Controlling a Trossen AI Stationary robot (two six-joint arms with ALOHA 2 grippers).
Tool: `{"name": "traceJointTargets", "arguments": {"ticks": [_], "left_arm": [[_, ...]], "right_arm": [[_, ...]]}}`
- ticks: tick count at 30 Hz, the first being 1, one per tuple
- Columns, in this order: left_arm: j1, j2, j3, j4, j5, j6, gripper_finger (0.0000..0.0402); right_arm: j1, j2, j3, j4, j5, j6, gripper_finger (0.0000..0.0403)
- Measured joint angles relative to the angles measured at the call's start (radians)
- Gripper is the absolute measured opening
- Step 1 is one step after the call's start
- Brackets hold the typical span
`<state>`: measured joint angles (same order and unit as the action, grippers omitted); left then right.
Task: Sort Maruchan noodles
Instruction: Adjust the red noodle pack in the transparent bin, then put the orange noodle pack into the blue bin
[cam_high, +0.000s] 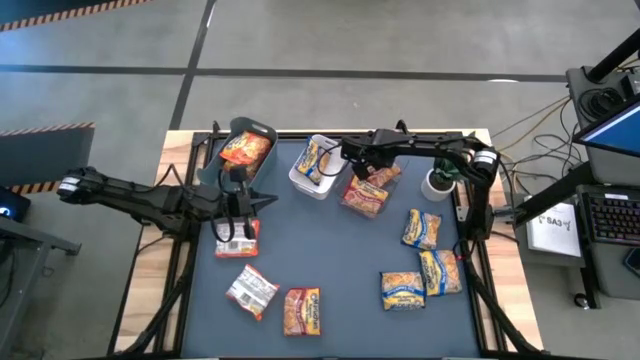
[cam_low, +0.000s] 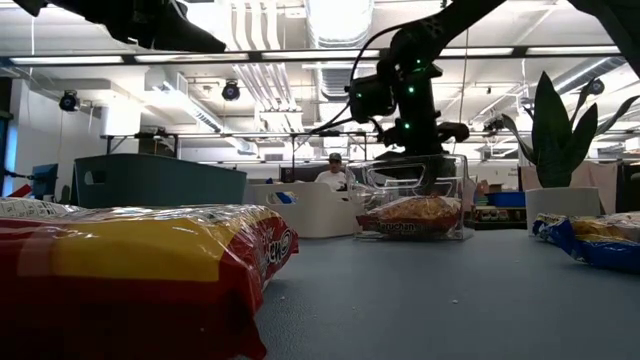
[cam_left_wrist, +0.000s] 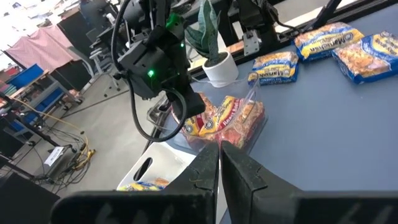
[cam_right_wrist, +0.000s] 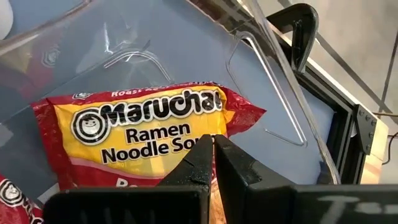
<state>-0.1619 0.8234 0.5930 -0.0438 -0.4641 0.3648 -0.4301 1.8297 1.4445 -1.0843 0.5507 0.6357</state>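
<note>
Maruchan packets lie flat on the blue table: a whitish one (cam_high: 237, 240) under my left arm, another whitish one (cam_high: 251, 290), an orange one (cam_high: 303, 310), and three blue-and-yellow ones (cam_high: 422, 228) at the right. The grey-green bin (cam_high: 262, 131) holds an orange packet (cam_high: 244, 150). In the white bin (cam_high: 300, 178) is a blue-and-yellow one (cam_high: 314, 158). Orange-red packets (cam_right_wrist: 149, 130) fill the clear bin (cam_high: 352, 205). My right gripper (cam_right_wrist: 213, 144) is shut, low inside the clear bin over the top packet. My left gripper (cam_left_wrist: 219, 152) is shut and empty, above the table near the first whitish packet. My right gripper points down at the printed face of the top orange-red packet (cam_right_wrist: 186, 134), which lies flat in the clear bin. Its own fingers hide the tips, so I cannot tell whether they touch the packet.
A small plant in a white pot (cam_high: 437, 185) stands at the table's right far side, beside the right arm. The three bins sit in a row along the far edge. Bare blue table (cam_high: 330, 250) lies in the middle. In the low view an orange packet (cam_low: 130, 260) fills the foreground.
</note>
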Motion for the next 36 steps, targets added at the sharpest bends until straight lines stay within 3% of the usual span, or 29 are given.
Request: {"name": "traceJointTargets", "arguments": {"ticks": [16,22,36], "left_arm": [[0.0,0.0,0.0,-0.017,0.0,-0.007,0.0],[0.0,0.0,0.0,-0.017,0.0,-0.007,0.0],[0.0,0.0,0.0,-0.016,0.0,-0.007,0.0]], "right_arm": [[0.009,-0.002,-0.099,0.067,0.025,0.008,0.0009],[0.012,-0.003,-0.132,0.183,-0.032,-0.035,0.0009],[0.039,-0.039,-0.094,0.209,-0.008,-0.12,0.0009]]}}
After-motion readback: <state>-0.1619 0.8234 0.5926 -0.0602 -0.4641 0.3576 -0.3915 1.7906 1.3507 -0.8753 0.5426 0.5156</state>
